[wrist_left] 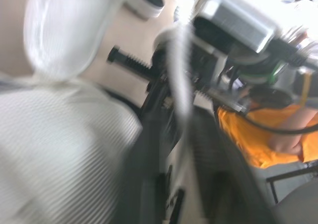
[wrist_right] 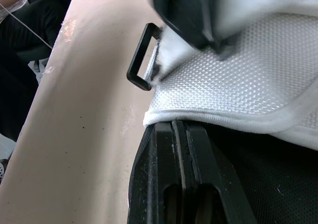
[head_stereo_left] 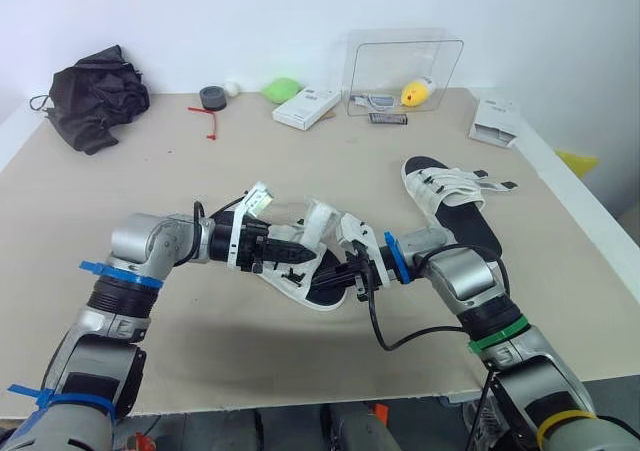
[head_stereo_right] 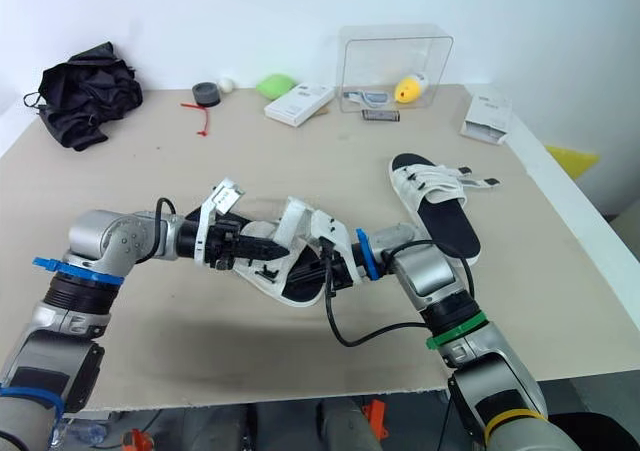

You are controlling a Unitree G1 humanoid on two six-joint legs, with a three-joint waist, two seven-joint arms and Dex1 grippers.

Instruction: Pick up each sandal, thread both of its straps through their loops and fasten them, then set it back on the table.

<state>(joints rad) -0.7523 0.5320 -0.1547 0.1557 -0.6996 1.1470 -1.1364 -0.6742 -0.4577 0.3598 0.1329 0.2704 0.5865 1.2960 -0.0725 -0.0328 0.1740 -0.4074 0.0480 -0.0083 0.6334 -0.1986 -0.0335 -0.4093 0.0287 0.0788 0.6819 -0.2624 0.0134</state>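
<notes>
While both tools work the white sandal [head_stereo_left: 318, 293] at lower centre of the tabletop [head_stereo_left: 180, 191], right tool [head_stereo_left: 352, 274] is clenched on its mesh strap [wrist_right: 238, 85] beside the black loop [wrist_right: 140, 60]; left tool [head_stereo_left: 298, 258] state: cannot tell. Risk: the strap slips from that shallow pinch and misses the loop.

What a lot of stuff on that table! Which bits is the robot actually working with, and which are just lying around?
In the job: the sandal between the left gripper and right gripper; the second sandal on the table.

Just lying about: black cloth, tape roll, green lump, white box, clear container, white packet.
</notes>
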